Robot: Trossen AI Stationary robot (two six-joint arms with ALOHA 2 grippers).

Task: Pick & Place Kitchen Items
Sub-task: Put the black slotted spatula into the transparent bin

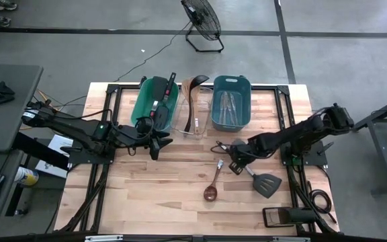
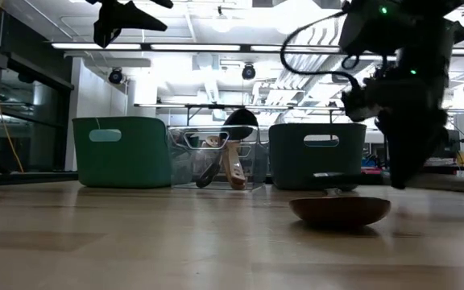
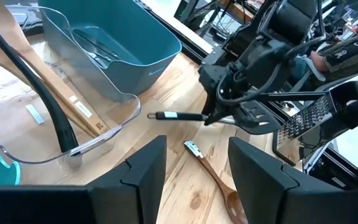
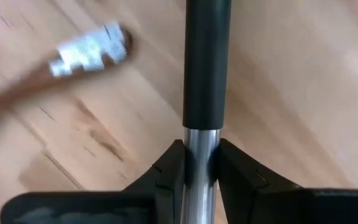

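Observation:
My right gripper [image 1: 237,161] is shut on a black slotted spatula [image 1: 266,183] at the table's right middle; its black handle [image 4: 207,62] runs away from the fingers toward the blue bin. A wooden spoon [image 1: 213,183] lies flat on the table just left of it; its labelled handle end [image 4: 92,46] shows in the right wrist view. My left gripper [image 1: 158,143] is open and empty, above the table beside the near ends of the green bin [image 1: 154,104] and the clear bin [image 1: 195,111]. My right gripper pinches the spatula's silver shaft [image 4: 201,152] between its two fingers, just behind the black grip. The fingers lie across the shaft and come from the table's right, slanting down. The slotted head [image 1: 267,183] sticks out toward the near edge; whether it is clear of the table I cannot tell.
The green bin holds black, red-handled utensils [image 1: 170,87]. The clear bin holds wooden utensils and a black ladle [image 2: 236,129]. The blue bin [image 1: 230,101] holds silver cutlery. Another black utensil [image 1: 289,215] lies at the near right corner. Bare wood lies at the near left.

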